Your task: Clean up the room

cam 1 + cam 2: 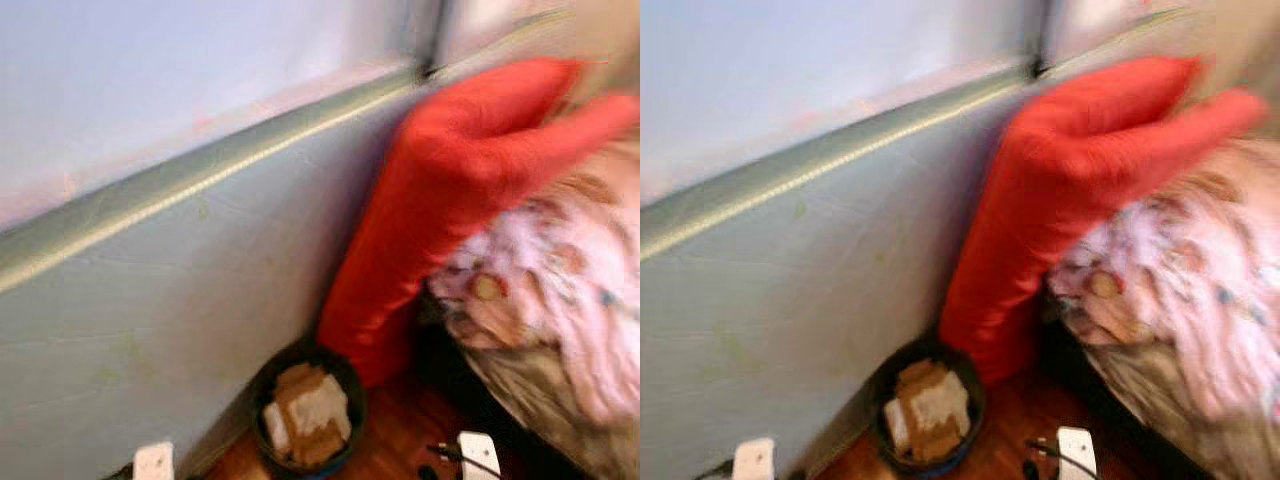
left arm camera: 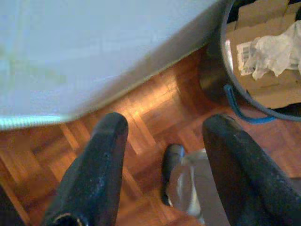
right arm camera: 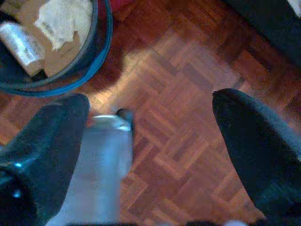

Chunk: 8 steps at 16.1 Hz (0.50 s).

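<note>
A dark round bin (image 1: pixel 258 392) stands on the parquet floor against the wall, next to a tall red cushion (image 1: pixel 450 190). In it lie pieces of cardboard (image 1: pixel 298 384) and crumpled white paper (image 2: pixel 273 52). My left gripper (image 2: pixel 164 127) hangs open above the floor, with the bin's rim and blue handle (image 2: pixel 233 104) just beyond its fingertips. My right gripper (image 3: pixel 150 101) is open too, over bare parquet (image 3: pixel 188 94), the bin (image 3: pixel 101 42) beyond one finger. Neither gripper holds anything. The head views are blurred.
A pale green padded wall panel (image 1: pixel 150 300) runs along the left. A bed with a pink floral blanket (image 1: pixel 560 290) fills the right, the red cushion leaning between it and the wall. A dark cable (image 1: pixel 445 455) is attached to my right gripper.
</note>
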Tool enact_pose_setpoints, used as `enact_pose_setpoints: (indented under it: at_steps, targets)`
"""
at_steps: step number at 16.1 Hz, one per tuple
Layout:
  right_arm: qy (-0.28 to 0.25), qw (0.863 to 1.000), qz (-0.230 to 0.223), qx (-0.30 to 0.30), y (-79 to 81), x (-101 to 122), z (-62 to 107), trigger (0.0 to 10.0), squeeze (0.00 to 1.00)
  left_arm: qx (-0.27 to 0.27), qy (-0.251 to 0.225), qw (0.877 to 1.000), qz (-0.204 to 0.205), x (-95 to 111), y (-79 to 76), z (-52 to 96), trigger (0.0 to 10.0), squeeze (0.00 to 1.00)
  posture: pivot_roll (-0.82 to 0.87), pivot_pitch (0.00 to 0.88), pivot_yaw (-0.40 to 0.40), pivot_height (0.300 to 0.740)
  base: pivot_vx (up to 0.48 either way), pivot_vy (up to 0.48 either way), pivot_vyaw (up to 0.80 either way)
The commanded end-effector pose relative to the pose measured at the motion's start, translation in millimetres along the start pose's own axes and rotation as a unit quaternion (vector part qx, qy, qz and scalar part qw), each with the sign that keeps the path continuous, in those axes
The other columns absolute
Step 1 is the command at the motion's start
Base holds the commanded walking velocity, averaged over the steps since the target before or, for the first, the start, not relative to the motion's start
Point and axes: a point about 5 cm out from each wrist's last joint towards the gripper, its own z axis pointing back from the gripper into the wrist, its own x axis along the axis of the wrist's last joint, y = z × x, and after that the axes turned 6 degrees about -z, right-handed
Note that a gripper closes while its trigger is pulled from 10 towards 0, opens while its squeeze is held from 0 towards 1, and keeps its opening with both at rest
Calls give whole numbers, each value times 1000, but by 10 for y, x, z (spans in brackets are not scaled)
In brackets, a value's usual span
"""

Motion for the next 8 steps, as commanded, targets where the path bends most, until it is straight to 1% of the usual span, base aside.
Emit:
enact_pose_setpoints:
  at_steps: [1, 2, 4, 6, 8]
  targets:
    - [12, 1000, -2, -13, -103, -75, 34, 10000, 0, -7, 0, 1000, 2, -14, -17, 4, 10000, 0, 124, 103, -52, 740, 0, 0, -800]
    - [13, 1000, 0, -11, -70, -88, 29, 10000, 0, -6, 1, 1000, 3, -31, 25, 13, 10000, 0, 126, 102, -52, 740, 0, 0, -800]
    - [13, 1000, 2, -2, 78, -119, 5, 10000, 0, -6, 1, 1000, 3, -40, 23, 17, 10000, 0, 126, 98, -53, 740, 0, 0, -791]
    - [9, 1000, 0, 3, 140, -125, -3, 10000, 0, -9, 3, 1000, 0, -39, 8, 14, 10000, 0, 124, 106, -54, 740, 0, 0, 0]
    - [7, 1000, 1, 5, 148, -127, -3, 10000, 0, -10, 5, 1000, -2, -36, -33, 10, 10000, 0, 124, 114, -56, 740, 0, 0, 0]
